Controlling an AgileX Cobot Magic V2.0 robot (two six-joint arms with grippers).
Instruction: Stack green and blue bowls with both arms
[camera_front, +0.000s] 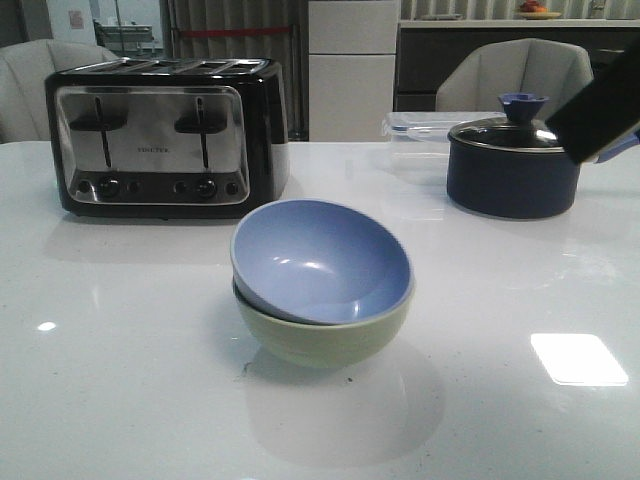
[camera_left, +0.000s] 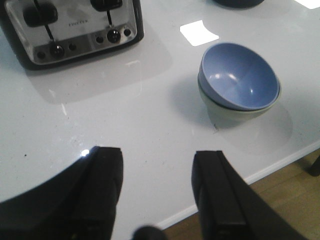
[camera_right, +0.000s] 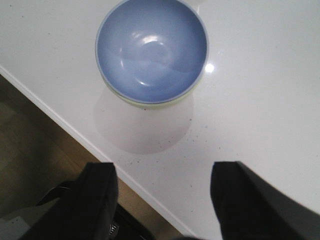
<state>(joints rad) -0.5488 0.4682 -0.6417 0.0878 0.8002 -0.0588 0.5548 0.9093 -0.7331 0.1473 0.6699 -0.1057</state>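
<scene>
A small dark brand word on the chrome-fronted black four-slot toaster (camera_front: 165, 135) is too blurred to read.

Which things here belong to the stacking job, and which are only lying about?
Job: blue bowl, nested tilted in green bowl.
Lying about: toaster, lidded pot, clear box.

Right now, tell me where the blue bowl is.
In the front view the blue bowl sits tilted inside the green bowl at the table's centre, in front of the toaster and left of the navy pot.
</scene>
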